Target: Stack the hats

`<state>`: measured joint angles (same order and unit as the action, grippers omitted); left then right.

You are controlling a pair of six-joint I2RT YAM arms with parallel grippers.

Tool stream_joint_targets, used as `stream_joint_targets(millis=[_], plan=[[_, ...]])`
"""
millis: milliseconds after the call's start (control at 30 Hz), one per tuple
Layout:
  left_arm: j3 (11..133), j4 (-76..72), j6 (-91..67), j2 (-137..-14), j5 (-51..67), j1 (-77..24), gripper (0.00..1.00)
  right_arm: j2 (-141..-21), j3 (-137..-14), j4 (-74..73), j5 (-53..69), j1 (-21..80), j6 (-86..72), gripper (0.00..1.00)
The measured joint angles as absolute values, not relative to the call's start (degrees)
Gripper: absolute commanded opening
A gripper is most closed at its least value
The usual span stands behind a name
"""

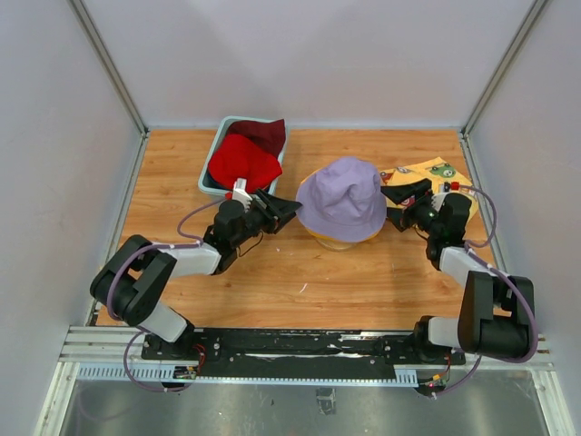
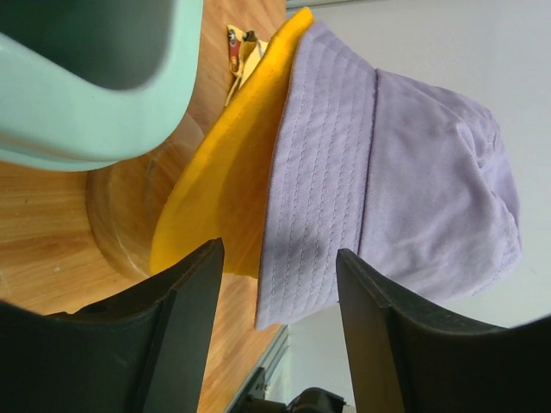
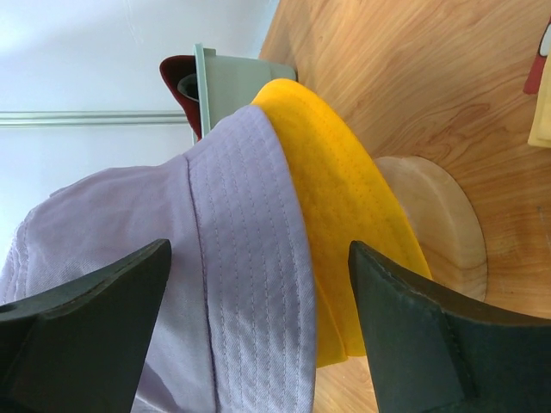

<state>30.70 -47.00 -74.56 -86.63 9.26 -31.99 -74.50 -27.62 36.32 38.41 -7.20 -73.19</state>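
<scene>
A lavender hat sits on top of a yellow hat, both on a wooden stand near the table's middle. A red hat and a maroon hat lie in the teal tub. My left gripper is open and empty, just left of the lavender brim. My right gripper is open and empty, just right of it. The left wrist view shows the lavender hat over the yellow hat beyond the open gripper. The right wrist view shows the lavender hat and yellow hat beyond the open gripper.
The wooden stand's round base shows under the yellow brim, also in the left wrist view. A flat yellow printed cloth lies at the back right, behind my right gripper. The tub stands close by my left gripper. Walls enclose the table.
</scene>
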Motion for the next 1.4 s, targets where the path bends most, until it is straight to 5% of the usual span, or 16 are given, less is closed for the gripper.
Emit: stream_joint_targets(millis=[200, 400, 500, 867, 1400], plan=[[29.6, -54.3, -77.7, -88.9, 10.1, -32.0, 0.45, -75.3, -25.4, 39.6, 39.1, -7.2, -75.7, 0.67], [29.5, -59.0, -79.7, -91.2, 10.7, -32.0, 0.09, -75.3, -24.8, 40.9, 39.5, -7.4, -76.9, 0.51], [29.3, -60.3, -80.2, -91.9, 11.2, -31.9, 0.01, -75.3, -24.4, 41.0, 39.6, -7.4, -77.2, 0.40], [29.1, -60.4, -79.9, -92.4, 12.0, -31.9, 0.00, -75.3, -23.5, 41.3, 39.9, -7.4, -78.0, 0.01], [30.9, -47.6, -73.0, -90.3, 11.7, -32.0, 0.00, -75.2, -22.6, 39.0, 40.0, -8.7, -74.7, 0.01]])
